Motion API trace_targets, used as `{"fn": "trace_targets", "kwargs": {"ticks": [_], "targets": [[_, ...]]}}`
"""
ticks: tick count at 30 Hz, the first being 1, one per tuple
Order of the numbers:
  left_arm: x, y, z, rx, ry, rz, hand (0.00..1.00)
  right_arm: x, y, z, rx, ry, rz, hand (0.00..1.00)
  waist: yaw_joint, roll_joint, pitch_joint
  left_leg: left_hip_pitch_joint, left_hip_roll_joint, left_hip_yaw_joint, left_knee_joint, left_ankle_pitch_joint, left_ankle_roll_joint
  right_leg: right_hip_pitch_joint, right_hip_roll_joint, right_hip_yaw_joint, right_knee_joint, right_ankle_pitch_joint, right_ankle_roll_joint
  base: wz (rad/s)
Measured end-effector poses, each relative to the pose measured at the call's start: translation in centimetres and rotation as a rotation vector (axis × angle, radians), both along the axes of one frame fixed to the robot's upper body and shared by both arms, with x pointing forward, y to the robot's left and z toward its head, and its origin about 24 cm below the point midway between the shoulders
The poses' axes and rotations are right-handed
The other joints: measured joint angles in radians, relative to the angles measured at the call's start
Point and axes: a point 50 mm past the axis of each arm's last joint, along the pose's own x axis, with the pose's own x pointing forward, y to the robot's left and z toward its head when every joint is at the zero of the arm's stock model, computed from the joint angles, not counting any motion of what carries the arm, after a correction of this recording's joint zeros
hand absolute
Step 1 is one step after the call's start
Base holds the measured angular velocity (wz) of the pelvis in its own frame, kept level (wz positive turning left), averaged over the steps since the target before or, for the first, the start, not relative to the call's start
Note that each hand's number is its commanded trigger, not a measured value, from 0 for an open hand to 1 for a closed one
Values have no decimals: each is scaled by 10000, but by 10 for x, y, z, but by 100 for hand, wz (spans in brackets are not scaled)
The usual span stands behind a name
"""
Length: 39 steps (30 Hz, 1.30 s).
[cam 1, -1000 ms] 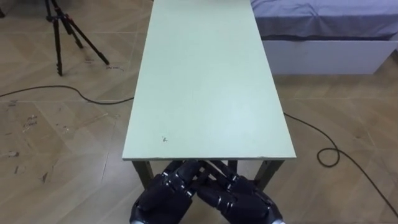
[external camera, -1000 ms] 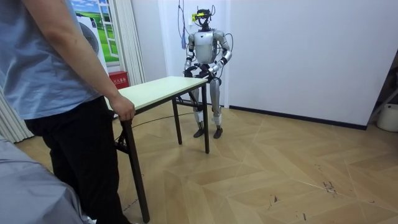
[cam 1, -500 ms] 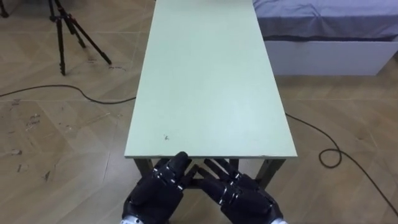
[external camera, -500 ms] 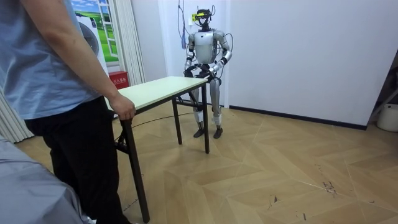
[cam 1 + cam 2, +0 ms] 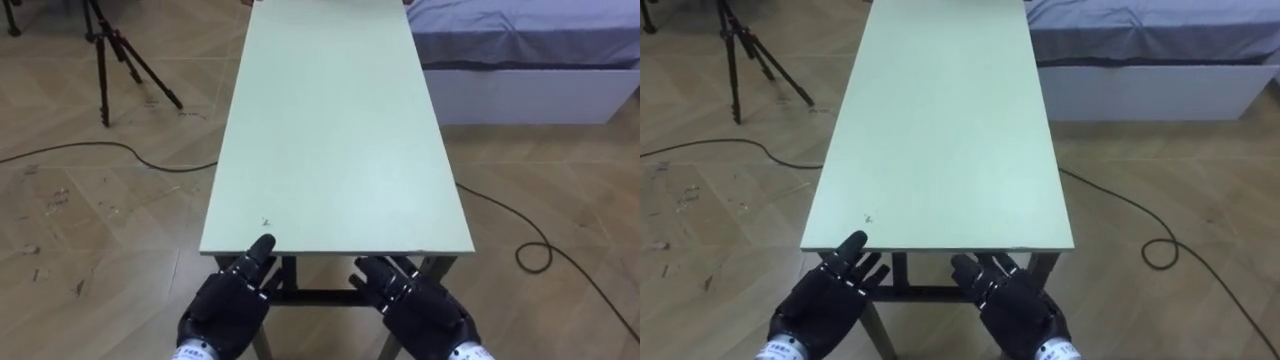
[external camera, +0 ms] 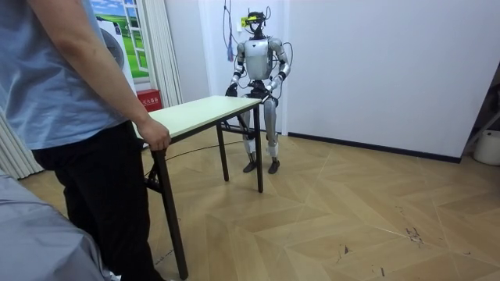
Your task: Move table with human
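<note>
Stands upright at one short end of a pale green folding table (image 6: 205, 112), seen in the room view against a white wall (image 6: 375, 70), both forearms angled down toward that end. At the opposite short end, on the room view's left, a person (image 6: 62, 86) in a blue shirt and dark trousers, with the person's hand (image 6: 155, 139) curled over the table's corner. Rests level on its dark legs, on the parquet floor (image 6: 336, 226).

In the eye views, runs from 6 o'clock straight up to 12 o'clock, top bare apart from a tiny dark speck near the closer end.

At 7 o'clock, left hand (image 5: 225, 312): released, fingers (image 5: 262, 247) straight and a little spread, aimed at the near edge, grasping nothing. Longest tip overlaps that edge; touching or just short of it, cannot tell.

At 5 o'clock, right hand (image 5: 425, 315): likewise released, fingers straight, tips just below the same edge, well apart from the left. Between the two, under the top, the dark crossbar (image 5: 315, 296) of the frame.

At 10 o'clock, a black tripod (image 5: 105, 55) on the floor, well apart from the table. At 1 o'clock, a bed (image 5: 520, 45) with a grey-blue cover on a white base, just beside the table's far right side.
</note>
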Motion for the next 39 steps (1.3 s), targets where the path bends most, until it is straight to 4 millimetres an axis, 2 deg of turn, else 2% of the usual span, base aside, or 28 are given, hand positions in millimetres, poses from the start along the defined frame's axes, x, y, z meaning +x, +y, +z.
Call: {"fn": "trace_targets", "kwargs": {"ticks": [12, 26, 29, 34, 39], "targets": [[-1, 3, -4, 440, 397, -206, 0, 6, -16, 1, -400, 463, -1160, 0, 28, 46, -9, 83, 48, 40, -56, -1, -13, 90, 78, 32, -82, 19, -28, 0], [-2, 6, -13, 287, 1086, 87, 0, 6, -12, 0, 253, 717, -1581, 0, 61, 74, -33, 117, 79, 15, -47, 23, -55, 140, 98, 35, -101, 44, -71, 0], [3, 5, -11, 291, 1157, 150, 0, 8, -8, 1, 397, 757, -1705, 0, 68, 75, -34, 72, 86, 36, -41, 37, -79, 101, 110, 34, -107, 64, -101, 0], [27, -5, 0, -484, 873, 521, 0, 17, 1, 3, 1079, 1101, -2205, 0, 91, 81, -29, 40, 99, 49, -78, 66, -123, 48, 134, 67, -99, 98, -152, -3], [33, -6, 3, -711, 918, 904, 0, 24, 9, 5, 1364, 1295, -2541, 0, 233, 81, -25, 18, 131, 163, -144, 125, -187, -63, 182, 138, -101, 141, -215, -6]]}}
